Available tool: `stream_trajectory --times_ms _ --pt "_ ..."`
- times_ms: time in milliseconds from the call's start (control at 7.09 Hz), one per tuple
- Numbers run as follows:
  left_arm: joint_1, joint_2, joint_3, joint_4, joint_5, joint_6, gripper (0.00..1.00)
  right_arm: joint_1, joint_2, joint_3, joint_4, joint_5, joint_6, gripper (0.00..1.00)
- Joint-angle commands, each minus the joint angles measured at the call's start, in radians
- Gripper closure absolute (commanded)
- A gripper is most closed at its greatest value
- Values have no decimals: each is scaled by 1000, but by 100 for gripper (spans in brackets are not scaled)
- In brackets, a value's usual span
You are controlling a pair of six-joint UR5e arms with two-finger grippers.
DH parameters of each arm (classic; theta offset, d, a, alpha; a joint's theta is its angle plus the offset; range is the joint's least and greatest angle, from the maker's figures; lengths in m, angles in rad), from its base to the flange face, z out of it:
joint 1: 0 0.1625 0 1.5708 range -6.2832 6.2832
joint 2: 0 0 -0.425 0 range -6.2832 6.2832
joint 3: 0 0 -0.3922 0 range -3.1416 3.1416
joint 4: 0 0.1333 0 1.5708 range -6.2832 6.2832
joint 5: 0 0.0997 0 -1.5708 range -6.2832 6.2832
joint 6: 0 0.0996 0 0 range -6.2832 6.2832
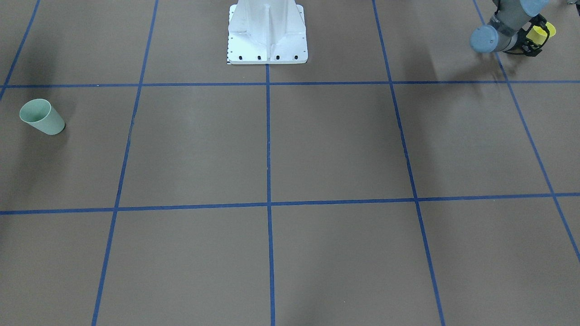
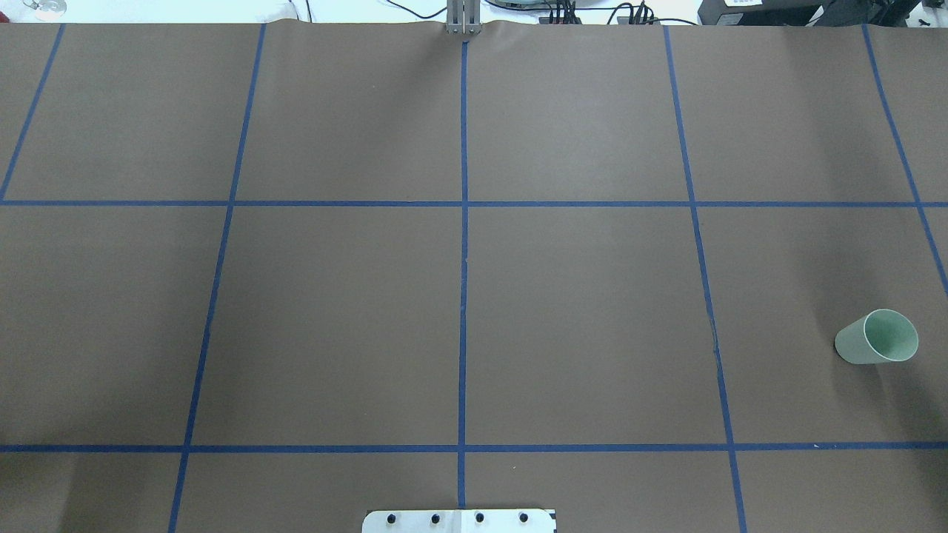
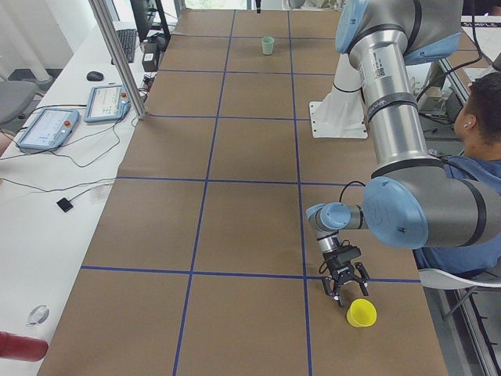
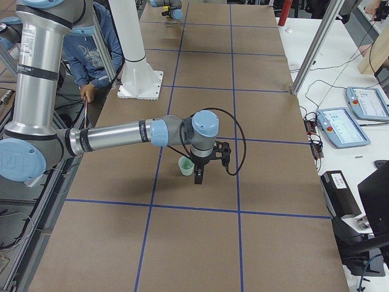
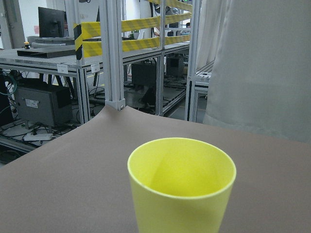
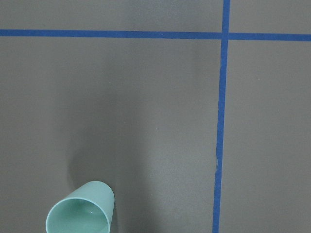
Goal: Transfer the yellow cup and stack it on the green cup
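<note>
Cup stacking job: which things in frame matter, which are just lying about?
Job:
yellow cup
green cup
left tool
right tool

Lying about, off the mat:
teach pendant
mouse
keyboard
seated person

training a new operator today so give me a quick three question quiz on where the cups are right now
1. True or false: the yellow cup is stacked on the green cup.
2. The left wrist view shows: a) the yellow cup b) the green cup c) both.
3. Fill in: the green cup stands ___, mouth up.
Key: 1 false; 2 a; 3 upright.
</note>
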Motion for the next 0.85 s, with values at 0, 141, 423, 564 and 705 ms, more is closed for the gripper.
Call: stream_trajectory --times_ms 0,141,423,564,705 --pt "20 5 87 -76 4 -4 1 0 -10 16 0 -1 1 0" --pt "41 5 91 -81 4 -12 4 0 -8 22 -2 -1 2 0" --pt "78 8 114 -116 3 -41 41 0 -10 31 -3 -1 4 0" --pt "93 9 146 -160 0 -41 56 2 -29 63 -6 0 7 0" --pt "106 30 146 -164 0 -34 71 2 -52 92 -6 0 8 0"
